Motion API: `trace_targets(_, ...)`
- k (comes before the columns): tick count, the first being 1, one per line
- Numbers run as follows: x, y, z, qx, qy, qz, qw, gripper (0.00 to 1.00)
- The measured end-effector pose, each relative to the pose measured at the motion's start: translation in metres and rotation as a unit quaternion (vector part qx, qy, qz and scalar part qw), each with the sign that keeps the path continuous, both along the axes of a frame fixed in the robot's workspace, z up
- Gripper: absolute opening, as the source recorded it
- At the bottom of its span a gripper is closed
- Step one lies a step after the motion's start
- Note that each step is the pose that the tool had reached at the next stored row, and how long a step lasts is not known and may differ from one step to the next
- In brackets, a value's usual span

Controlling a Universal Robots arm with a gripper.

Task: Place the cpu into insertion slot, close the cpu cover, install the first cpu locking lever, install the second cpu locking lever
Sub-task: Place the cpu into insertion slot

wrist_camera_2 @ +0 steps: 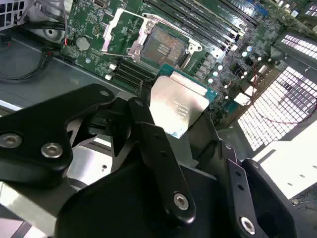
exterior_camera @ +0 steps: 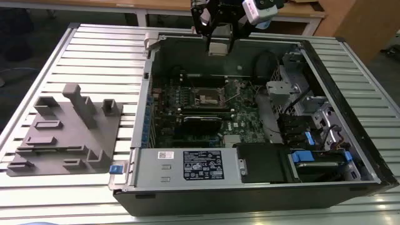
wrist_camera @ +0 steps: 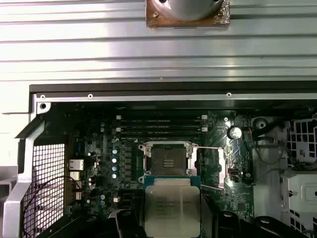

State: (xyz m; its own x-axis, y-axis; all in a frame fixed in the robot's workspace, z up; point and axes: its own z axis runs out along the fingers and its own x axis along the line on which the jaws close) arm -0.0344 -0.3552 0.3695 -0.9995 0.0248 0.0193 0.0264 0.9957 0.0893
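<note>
exterior view overlooks the whole computer case (exterior_camera: 145,117); both closer wrist views share the insertion slot (wrist_camera_2: 166,47) (wrist_camera: 166,161)

The cpu (wrist_camera_2: 181,104) has a dull silver-grey metal face edged in green board. The insertion slot (wrist_camera_2: 166,47) has a brownish-gold centre, and the cpu cover (wrist_camera_2: 110,35) is bright bare metal. The gripper (wrist_camera_2: 176,119) is smooth black with shiny screw heads. The table (exterior_camera: 93,51) is ribbed pale metal.

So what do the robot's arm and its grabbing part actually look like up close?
The end effector is matte black, built from chunky jointed link bars with rounded ends, pinned together by round silver screws. In the exterior view, a small white-and-grey camera is mounted beside it on the black wrist.
</note>
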Motion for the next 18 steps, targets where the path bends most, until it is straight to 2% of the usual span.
trace_targets(18, 0.0, 0.0, -0.0035, 0.0001, -0.0001, 0.0, 1.0, 0.54)
